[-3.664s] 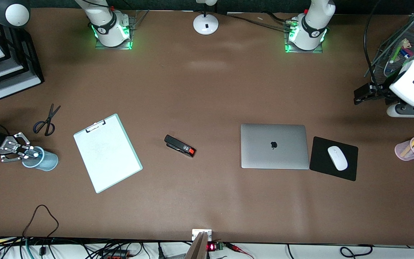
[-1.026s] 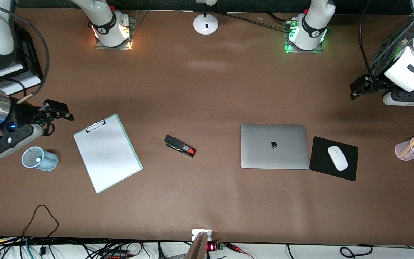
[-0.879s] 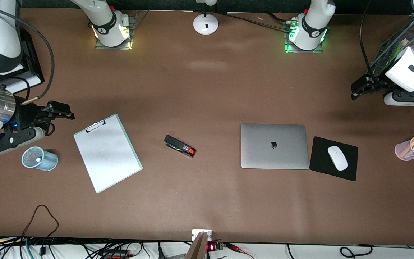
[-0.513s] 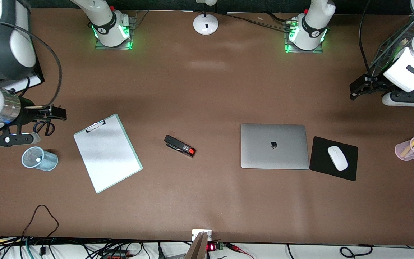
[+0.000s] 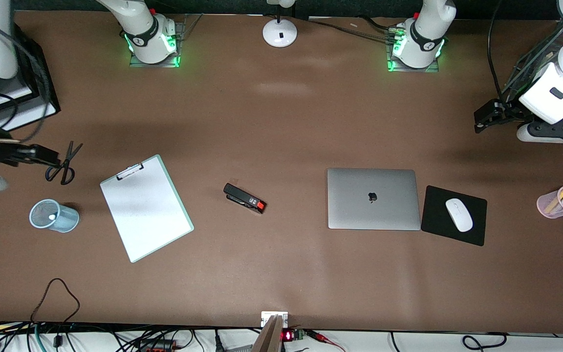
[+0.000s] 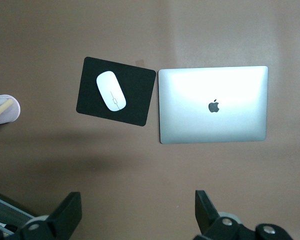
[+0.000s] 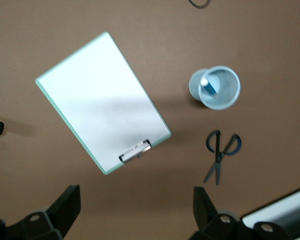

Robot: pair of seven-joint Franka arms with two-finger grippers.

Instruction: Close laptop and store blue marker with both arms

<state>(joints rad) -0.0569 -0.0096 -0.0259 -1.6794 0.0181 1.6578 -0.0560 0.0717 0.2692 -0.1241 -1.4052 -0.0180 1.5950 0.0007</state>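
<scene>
- Right gripper (image 5: 42, 155) has lifted away from the blue cup (image 5: 54, 215) toward the scissors (image 5: 63, 161); fingers spread, empty.
- Left gripper (image 6: 137, 212) hangs spread and empty above bare table, the laptop (image 5: 373, 198) below and ahead of it.
- Laptop lid lies flat, closed.
- Blue marker (image 7: 208, 85) stands inside the blue cup, under the right gripper's view.
- Judgement: both steps look done; next move calls only for parking the arms.
- Pink cup (image 5: 560, 201) holds pens.
</scene>
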